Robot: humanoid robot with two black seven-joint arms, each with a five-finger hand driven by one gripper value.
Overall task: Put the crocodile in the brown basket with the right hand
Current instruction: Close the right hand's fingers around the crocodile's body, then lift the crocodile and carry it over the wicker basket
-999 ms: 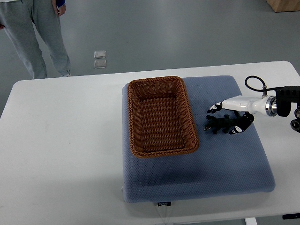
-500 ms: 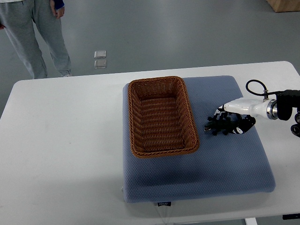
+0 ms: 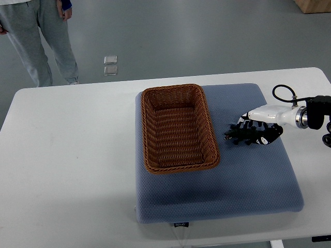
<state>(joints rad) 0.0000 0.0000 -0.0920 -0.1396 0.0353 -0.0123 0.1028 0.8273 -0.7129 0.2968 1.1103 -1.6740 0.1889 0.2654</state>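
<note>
Blue-grey cushion (image 3: 217,191) on white table (image 3: 67,170). Person's grey trousers (image 3: 39,36) at top left. Floor socket plates (image 3: 110,65) beyond table.

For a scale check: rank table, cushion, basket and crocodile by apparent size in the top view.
1. table
2. cushion
3. basket
4. crocodile, clearly smallest, though partly hidden by the right hand

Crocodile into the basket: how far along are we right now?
Done: the right robot hand is at the crocodile, fingers curled around it on the blue cushion, right of the brown basket. In hand: the grasp; the toy seems not yet lifted. Left: lift it, carry it left over the basket, which holds nothing, and release.
</note>
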